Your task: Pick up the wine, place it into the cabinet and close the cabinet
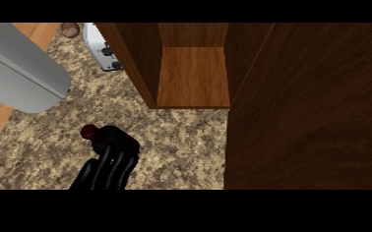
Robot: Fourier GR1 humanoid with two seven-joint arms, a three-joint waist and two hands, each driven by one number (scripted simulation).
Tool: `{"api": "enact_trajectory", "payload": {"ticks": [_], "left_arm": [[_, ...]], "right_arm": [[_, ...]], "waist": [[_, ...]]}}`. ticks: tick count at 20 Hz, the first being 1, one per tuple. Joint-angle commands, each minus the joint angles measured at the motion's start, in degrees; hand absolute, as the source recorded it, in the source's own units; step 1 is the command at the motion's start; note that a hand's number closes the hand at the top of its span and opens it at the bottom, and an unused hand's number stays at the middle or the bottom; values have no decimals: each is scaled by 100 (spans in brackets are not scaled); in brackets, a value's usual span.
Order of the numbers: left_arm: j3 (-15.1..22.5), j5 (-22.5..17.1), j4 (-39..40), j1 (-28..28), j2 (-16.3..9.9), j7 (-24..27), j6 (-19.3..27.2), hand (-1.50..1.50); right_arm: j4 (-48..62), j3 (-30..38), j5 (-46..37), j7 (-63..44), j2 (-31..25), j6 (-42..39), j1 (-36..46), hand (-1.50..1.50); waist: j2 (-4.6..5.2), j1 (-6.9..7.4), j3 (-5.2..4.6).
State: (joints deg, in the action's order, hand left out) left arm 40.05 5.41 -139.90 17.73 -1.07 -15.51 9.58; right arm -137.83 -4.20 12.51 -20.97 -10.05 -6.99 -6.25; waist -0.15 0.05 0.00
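Nearest, at the lower edge of the head view, a black hand (pixel 109 162) comes in left of centre, its forearm cut off by the frame. From its place on the left it is probably the left hand, though so little arm shows that this is hard to confirm. Its fingers reach out to a dark object, and its upper part shows beyond them. A dark red, rounded top pokes out at the hand's upper left: this appears to be the cap of the wine (pixel 88 131) bottle. The bottle's body blends with the black fingers, so its outline cannot be fully traced. The wine stands beside the open hand's fingers, on the speckled desk (pixel 181 142), near the front and well short of the cabinet opening.

The other hand does not show at all.

Farther back stands the open cabinet (pixel 193 76), its bare wooden shelf visible between two side walls. Its dark door (pixel 298 108) fills the right side of the view and hides whatever lies behind it.

At the far left a large grey rounded body (pixel 29 73) is cut off by the frame. Beside it, a white toaster (pixel 102 51) is partly hidden by the cabinet wall, and a small brown item (pixel 70 29) lies at the top edge, too small to identify.
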Motion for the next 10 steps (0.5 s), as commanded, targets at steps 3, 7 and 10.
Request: {"api": "enact_trajectory", "payload": {"ticks": [3,7,10], "left_arm": [[365,302,-793,-37,-27,-699,379,-150],[343,424,-544,48,-82,-361,567,-150],[-27,28,-568,130,-279,-232,552,-150]], "right_arm": [[-825,-477,-171,-683,169,310,26,-150],[-1052,-281,-117,-700,168,394,-176,-150],[-689,-453,-408,-679,190,465,206,-150]], "waist": [[-6,2,-1],[-15,-13,0],[-3,12,-4]]}}
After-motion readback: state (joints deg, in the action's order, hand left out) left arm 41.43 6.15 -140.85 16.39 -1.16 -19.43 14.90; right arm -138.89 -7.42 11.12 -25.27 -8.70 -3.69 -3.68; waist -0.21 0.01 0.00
